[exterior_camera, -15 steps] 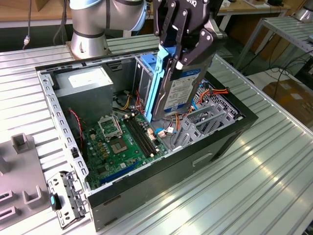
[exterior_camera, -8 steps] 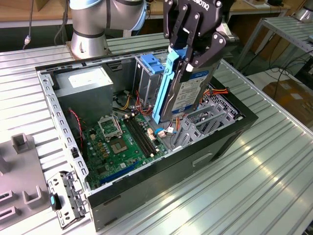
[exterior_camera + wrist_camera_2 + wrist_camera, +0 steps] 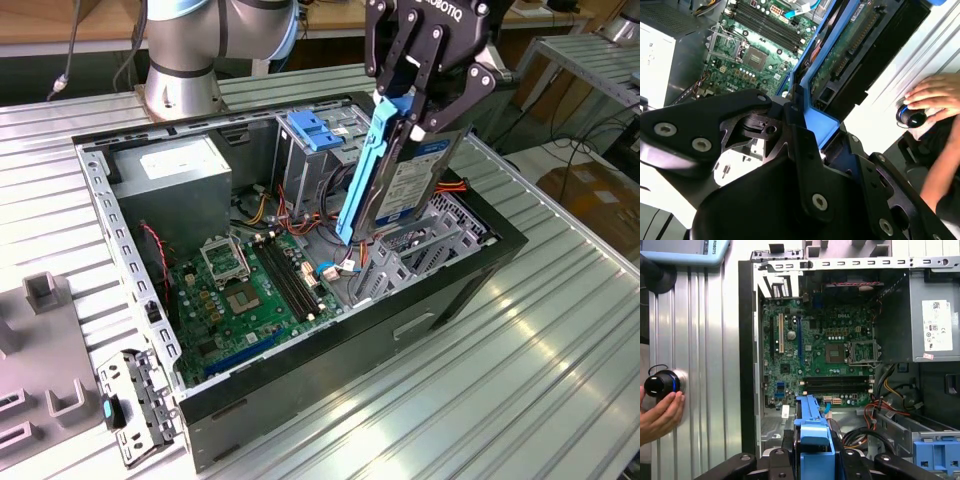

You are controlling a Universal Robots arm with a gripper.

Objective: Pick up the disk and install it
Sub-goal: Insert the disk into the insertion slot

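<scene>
A robot claw [image 3: 428, 108] is clenched on the upper end of the disk [image 3: 412, 185], gripping it across its blue side rails [image 3: 365, 170]. The likeliest trouble is a snag: the disk hangs tilted, its lower end dipping into an open computer case [image 3: 330, 372], close to loose cables [image 3: 335, 268] and beside a metal cage [image 3: 425, 245]; a crooked descent could jam a rail against the cage or pinch a cable. A slip in the grip could drop the disk onto the green circuit board [image 3: 245, 290] below; the hold is only at one end, so the long body could swing. A person's hand [image 3: 935, 94] rests on a round knob [image 3: 910, 117] on the table outside the case, apart from the claw. The disk runs down and away from the claw, its label facing the exterior view's right; in the second wrist view the disk [image 3: 855, 55] extends straight out from between the fingers.
</scene>
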